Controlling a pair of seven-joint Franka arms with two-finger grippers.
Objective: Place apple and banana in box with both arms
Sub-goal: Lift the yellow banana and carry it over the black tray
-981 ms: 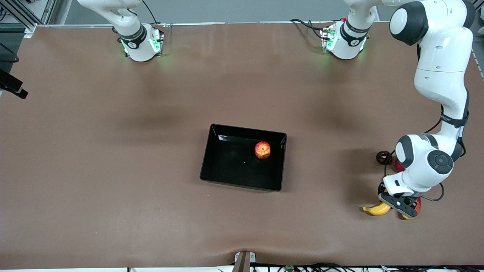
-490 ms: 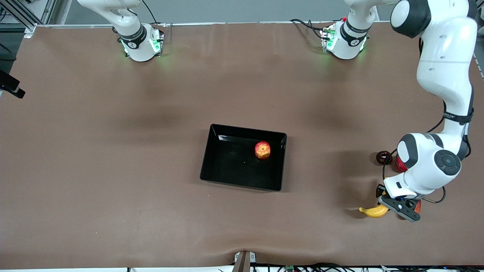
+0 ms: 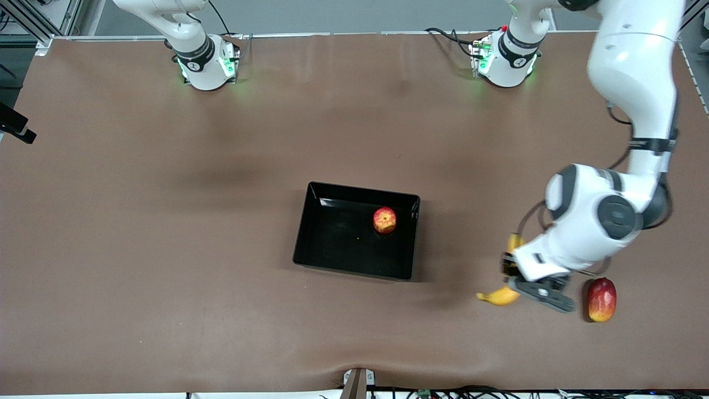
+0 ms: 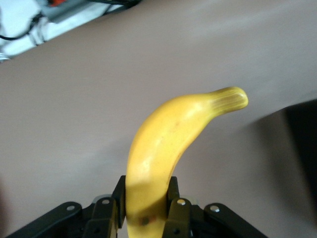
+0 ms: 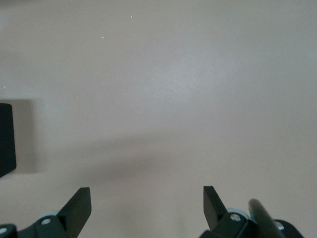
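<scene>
**Banana in the air, apple in the box**

The left gripper (image 3: 512, 277) is up over the bare brown desk (image 3: 166, 221), between the box (image 3: 310, 233) and the mango (image 3: 601, 299), toward the left arm's end of the desk. Its jaws are clenched on the banana (image 3: 501, 297), which sticks out on both sides of the gripper: one yellow end points down toward the front camera, the other shows just above the wrist. In the left wrist view the banana (image 4: 168, 144) rises from between the two black fingers (image 4: 176, 213) and curves away to its ridged tip, with only desk surface under it.

The apple (image 3: 384, 219) lies inside the black box, close to the wall at the left arm's end and nearer the robots' bases than the box's middle.

The mango lies on the desk, just beside the left arm's wrist and well apart from the box.

The right arm waits. Its gripper (image 5: 147, 206) hangs over plain desk, jaws released and wide apart, nothing between them.
</scene>
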